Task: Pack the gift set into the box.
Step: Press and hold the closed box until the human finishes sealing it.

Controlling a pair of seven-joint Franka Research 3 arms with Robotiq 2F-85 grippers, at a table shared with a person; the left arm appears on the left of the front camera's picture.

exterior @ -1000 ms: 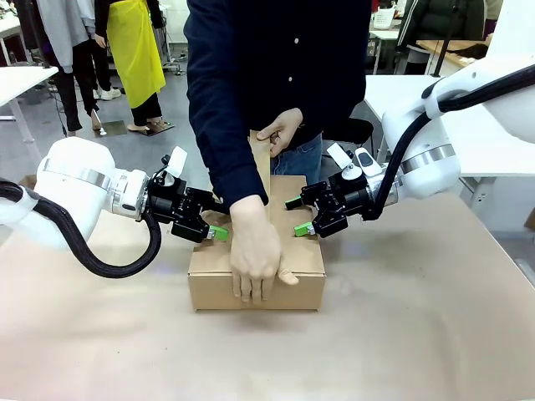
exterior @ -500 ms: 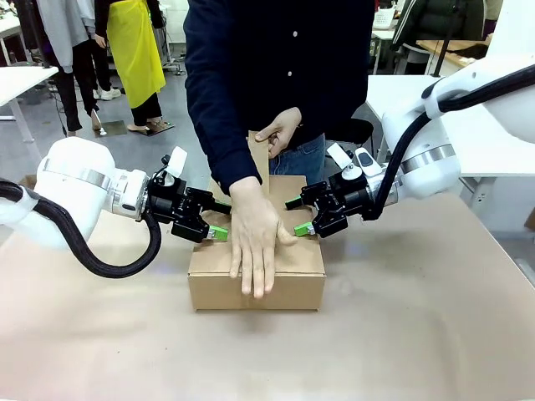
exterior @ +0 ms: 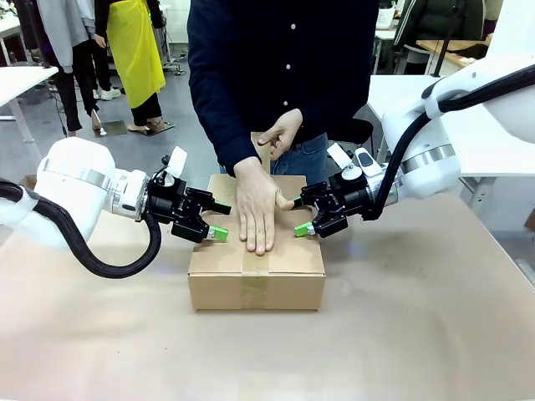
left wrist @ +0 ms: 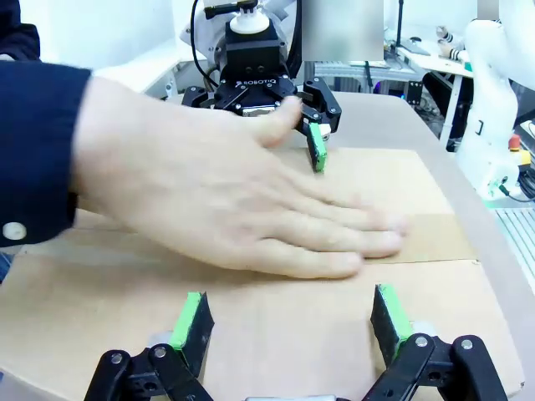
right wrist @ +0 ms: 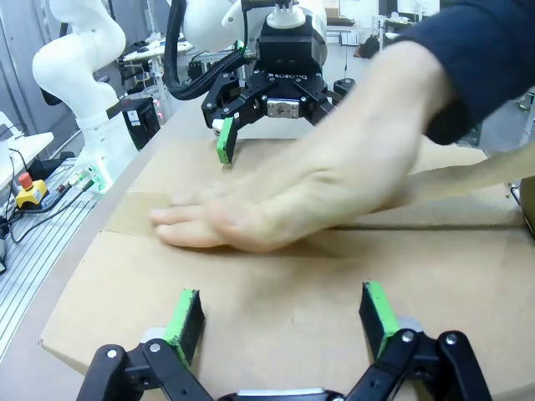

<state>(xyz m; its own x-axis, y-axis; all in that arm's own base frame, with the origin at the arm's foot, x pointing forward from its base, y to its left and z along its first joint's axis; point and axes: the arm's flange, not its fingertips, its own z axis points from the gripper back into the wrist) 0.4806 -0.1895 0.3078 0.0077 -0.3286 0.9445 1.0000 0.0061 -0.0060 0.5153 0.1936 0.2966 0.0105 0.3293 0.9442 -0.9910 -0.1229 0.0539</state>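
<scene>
here the box (exterior: 256,263) sits closed on the surface (exterior: 418,334), a person's hand (exterior: 255,209) flat on its top; left end effector (exterior: 214,220) and right end effector (exterior: 299,215) rest wide-spread, empty, at opposite top edges.

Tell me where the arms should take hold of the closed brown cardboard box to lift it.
Grip the closed brown cardboard box by its two short end walls, one arm from each side. It is far wider than either open set of jaws, its flat top is under the person's hand, and the left gripper and right gripper already flank it.
</scene>
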